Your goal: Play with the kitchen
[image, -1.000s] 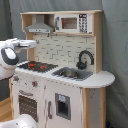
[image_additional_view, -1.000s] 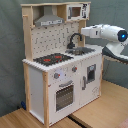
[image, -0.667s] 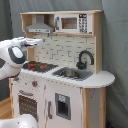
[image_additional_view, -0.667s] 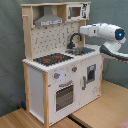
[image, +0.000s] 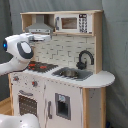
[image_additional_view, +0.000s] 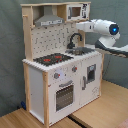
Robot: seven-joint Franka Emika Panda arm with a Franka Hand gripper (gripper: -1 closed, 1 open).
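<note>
The kitchen (image: 65, 95) (image_additional_view: 50, 85) stands upright in both exterior views, white panels with light wood trim. Its black-red hob (image: 41, 65) (image_additional_view: 52, 59) lies beside the sink (image: 70, 73) (image_additional_view: 82, 50), with the black tap (image: 85, 57) (image_additional_view: 74, 39) behind it. My gripper (image: 46, 37) (image_additional_view: 78, 25) is held out level in front of the kitchen, well short of the grey hood (image: 40, 25) (image_additional_view: 49, 20) and the pegboard back. It is higher than the tap and touches nothing I can see. The oven door (image: 27, 105) (image_additional_view: 64, 95) is shut.
A toy microwave (image: 70, 22) (image_additional_view: 76, 11) sits on the top shelf beside the hood. A grey curtain (image_additional_view: 10, 50) hangs behind the kitchen. The kitchen rests on a wooden floor (image_additional_view: 100, 110). Part of my white arm (image: 17, 121) fills the first exterior view's lower left corner.
My arm has risen and reached further toward the pegboard back. Nothing on the kitchen has moved.
</note>
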